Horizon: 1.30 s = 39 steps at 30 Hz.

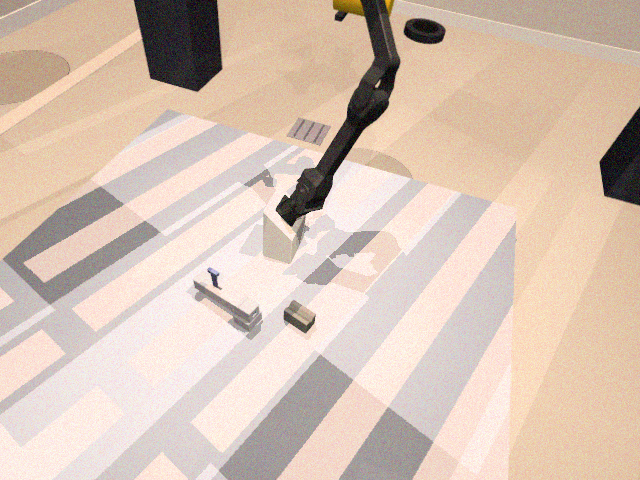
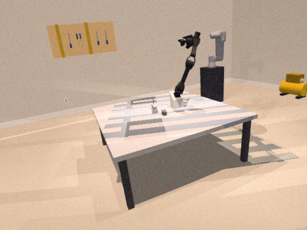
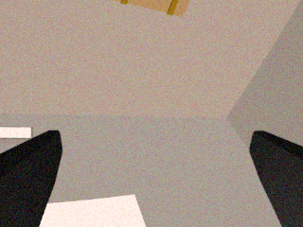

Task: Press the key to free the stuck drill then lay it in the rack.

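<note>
A long grey bar-shaped fixture lies on the table, with a stepped block at its near end. A small blue-topped T-shaped piece stands upright near its far end. I cannot tell which of these parts is the key and which the drill. A small olive-grey grooved block, apparently the rack, sits beside the stepped end, and its groove looks empty. My gripper is open and empty, raised high above the table, far from these parts. It is outside the top view.
The arm's pale angled base stands on the table behind the rack. Off the table are a grey robot on a black pedestal, a yellow tank-like machine and a wall tool board.
</note>
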### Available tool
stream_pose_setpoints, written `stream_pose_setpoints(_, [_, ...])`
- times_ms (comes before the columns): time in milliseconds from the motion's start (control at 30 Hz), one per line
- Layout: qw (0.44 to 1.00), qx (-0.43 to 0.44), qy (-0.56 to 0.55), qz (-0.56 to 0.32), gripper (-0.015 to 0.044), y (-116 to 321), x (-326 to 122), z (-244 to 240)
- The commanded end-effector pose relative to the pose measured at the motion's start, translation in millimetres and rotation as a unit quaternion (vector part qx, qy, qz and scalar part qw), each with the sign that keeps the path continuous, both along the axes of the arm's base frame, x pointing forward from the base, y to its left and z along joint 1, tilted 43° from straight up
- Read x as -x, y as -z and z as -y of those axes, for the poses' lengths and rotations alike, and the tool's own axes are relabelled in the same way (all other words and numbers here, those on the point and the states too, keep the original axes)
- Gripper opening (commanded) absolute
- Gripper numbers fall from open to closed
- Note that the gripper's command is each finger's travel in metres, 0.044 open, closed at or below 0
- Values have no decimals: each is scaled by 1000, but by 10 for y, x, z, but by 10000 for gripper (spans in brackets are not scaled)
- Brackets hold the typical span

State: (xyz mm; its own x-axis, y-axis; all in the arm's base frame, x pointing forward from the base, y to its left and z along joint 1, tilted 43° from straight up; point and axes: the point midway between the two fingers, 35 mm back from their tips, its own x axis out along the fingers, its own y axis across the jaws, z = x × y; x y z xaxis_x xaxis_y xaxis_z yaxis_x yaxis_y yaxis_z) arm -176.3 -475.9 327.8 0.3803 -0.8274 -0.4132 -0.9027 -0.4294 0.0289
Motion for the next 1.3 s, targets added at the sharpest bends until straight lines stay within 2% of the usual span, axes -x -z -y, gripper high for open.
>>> stream_pose_setpoints(0, [1000,0,0,0,374,0,0,0])
stream_pose_setpoints(267, [1000,0,-4,-3,164,17,-23,10])
stream_pose_setpoints(467, [982,6,-153,-113,6,570,-810,217])
stream_pose_setpoints(667, [918,36,-328,-219,0,1167,-1724,204])
stream_pose_setpoints(900, [782,102,-532,-310,0,1840,-2758,-148])
stream_pose_setpoints(1000, [760,82,-576,-289,0,2094,-3090,-406])
stream_pose_setpoints(1267, [629,144,-695,-317,0,2492,-3644,-895])
